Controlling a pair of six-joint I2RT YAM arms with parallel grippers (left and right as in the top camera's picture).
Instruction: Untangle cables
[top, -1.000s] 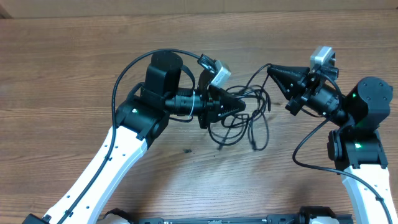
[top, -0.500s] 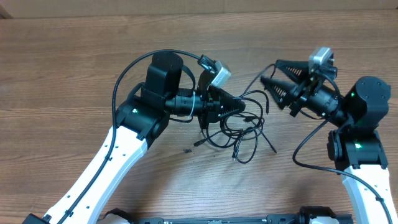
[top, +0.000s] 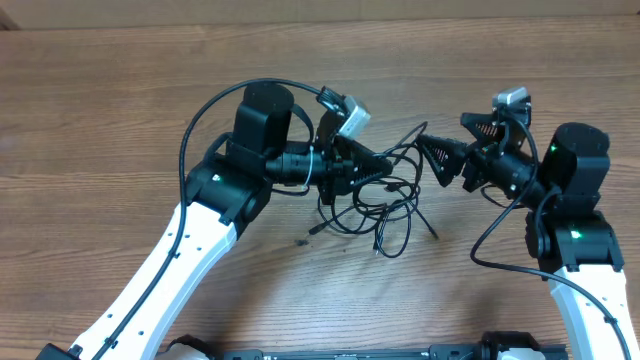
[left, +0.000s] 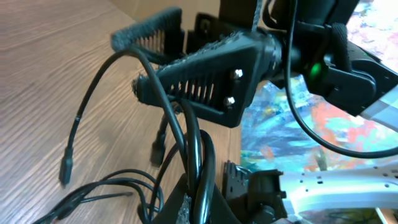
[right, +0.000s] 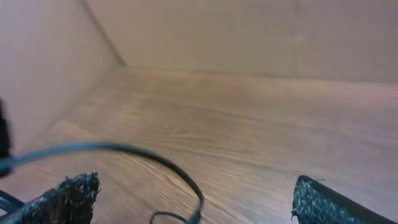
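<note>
Right pincer (top: 441, 133) now spread wide, left pincer (top: 383, 166) clamping cables (top: 396, 216)

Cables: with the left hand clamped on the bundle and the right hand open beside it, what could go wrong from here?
1. The left hand pinches several strands of the cables together, so pulling may tighten the tangle rather than loosen it.
2. One strand crosses the gap of the open right hand; closing there might grab the wrong loop.
</note>
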